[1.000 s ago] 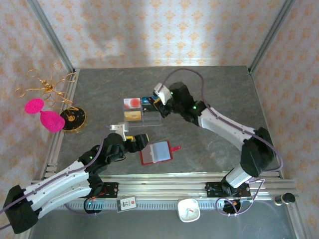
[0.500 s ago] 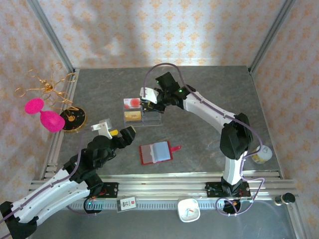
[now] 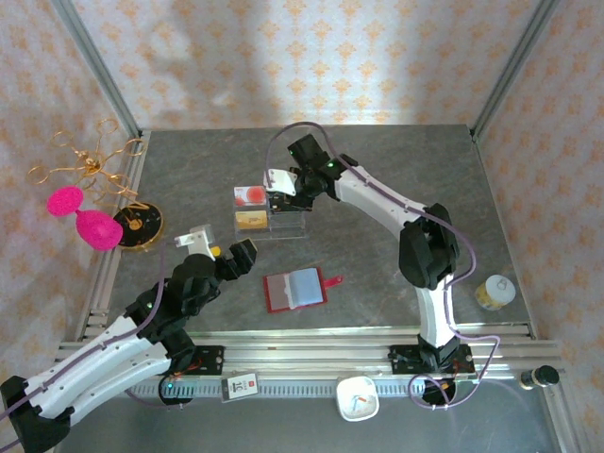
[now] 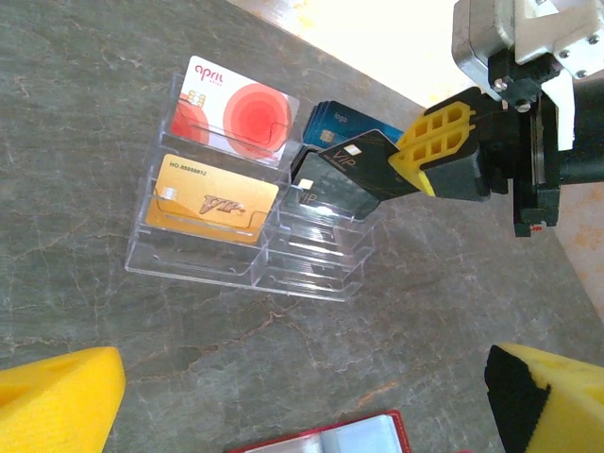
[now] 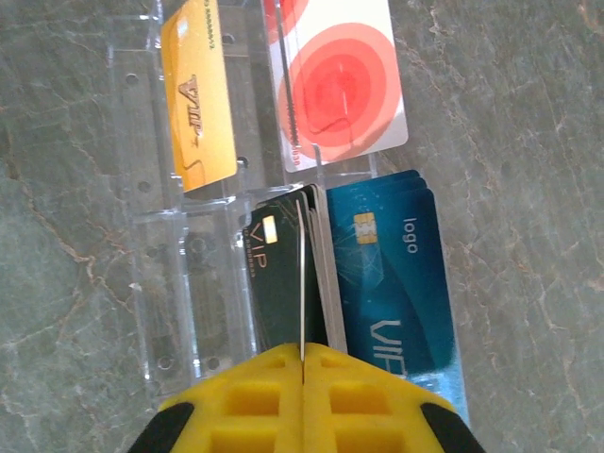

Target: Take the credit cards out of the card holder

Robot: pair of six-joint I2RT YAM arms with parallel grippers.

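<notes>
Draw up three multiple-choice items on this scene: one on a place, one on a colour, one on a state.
1. Where does the gold card sit?
A. in a drawer
B. in the clear stand
C. on a shelf

2. What colour is the pinched card in the right gripper?
A. white
B. green
C. black

3. How does the card holder lie?
A. open, sleeves up
B. snapped shut
C. standing on edge

Key: 1 B, the left wrist view shows it slotted in a tier; 2 C, a black face juts out past the shut yellow pads; 3 A, the top view shows its pale grey sleeves.
</notes>
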